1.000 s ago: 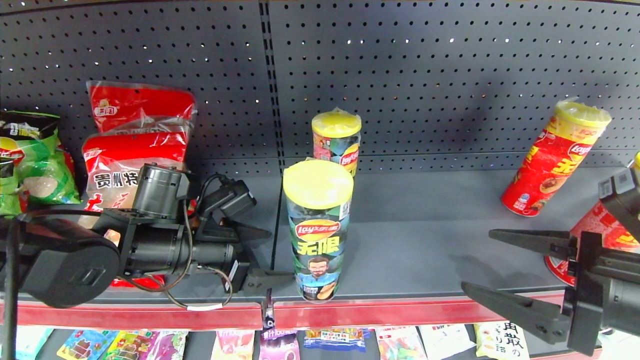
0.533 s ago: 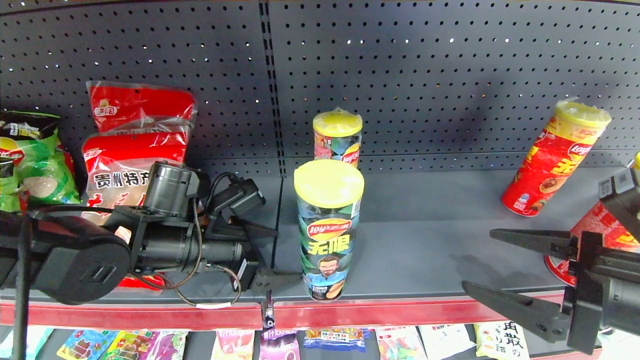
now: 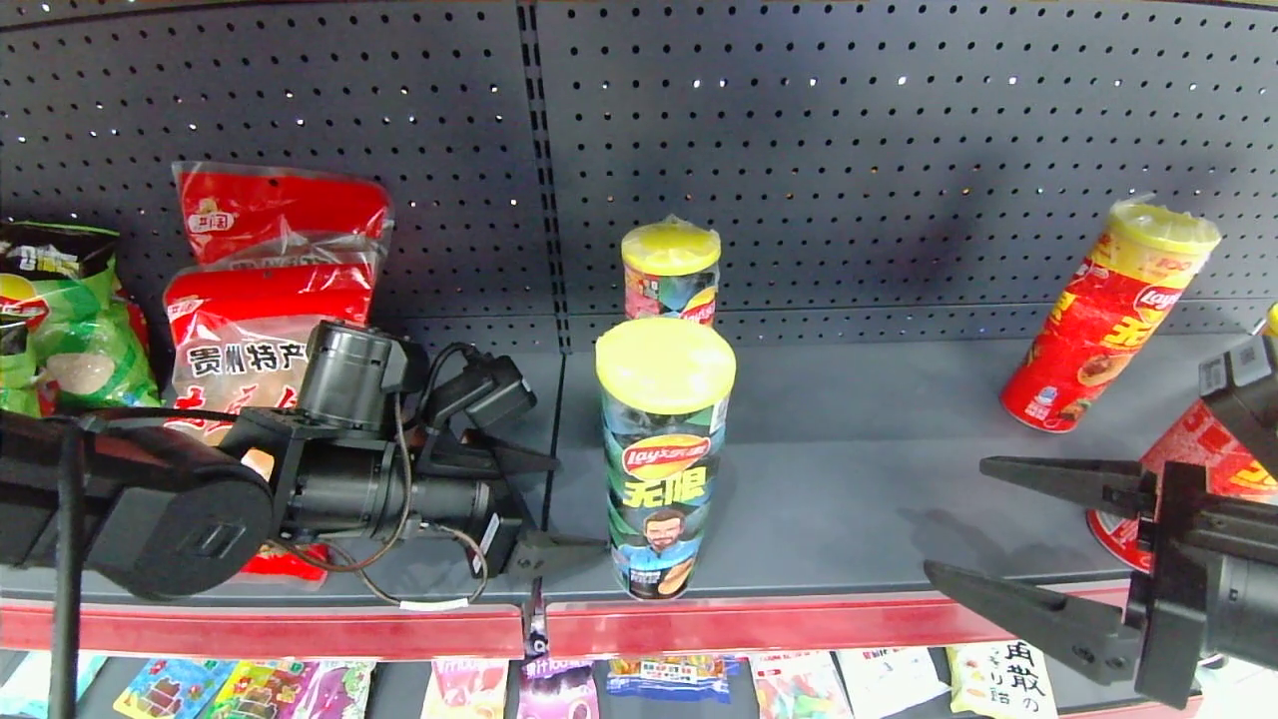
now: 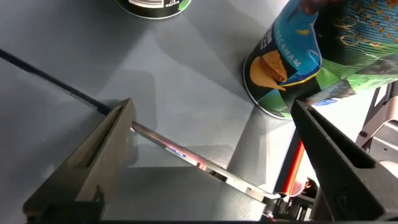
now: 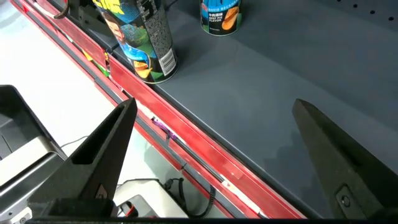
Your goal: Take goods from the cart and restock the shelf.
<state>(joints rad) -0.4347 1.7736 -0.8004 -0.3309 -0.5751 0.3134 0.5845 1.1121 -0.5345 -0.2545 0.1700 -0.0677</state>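
A green chips can [image 3: 664,459] with a yellow lid stands upright near the front edge of the grey shelf [image 3: 849,479]. My left gripper [image 3: 579,504] is open just to its left, and its lower fingertip looks to be touching the can's base. In the left wrist view the can [image 4: 298,62] stands just past the open gripper [image 4: 212,106], close to one fingertip. A second green can [image 3: 671,270] stands behind it by the back wall. My right gripper [image 3: 958,524] hangs open and empty at the shelf's front right. In the right wrist view that gripper [image 5: 214,104] is spread above the shelf edge.
Two red chips cans [image 3: 1108,315] [image 3: 1198,459] stand at the right, the nearer one partly hidden by my right arm. Red snack bags [image 3: 270,290] and green bags [image 3: 60,320] fill the left. Bare shelf lies between the green and red cans. Packets [image 3: 679,684] hang below.
The front green can has shifted to the right along the shelf edge, and my left gripper has moved right with it. The right arm has stayed put.
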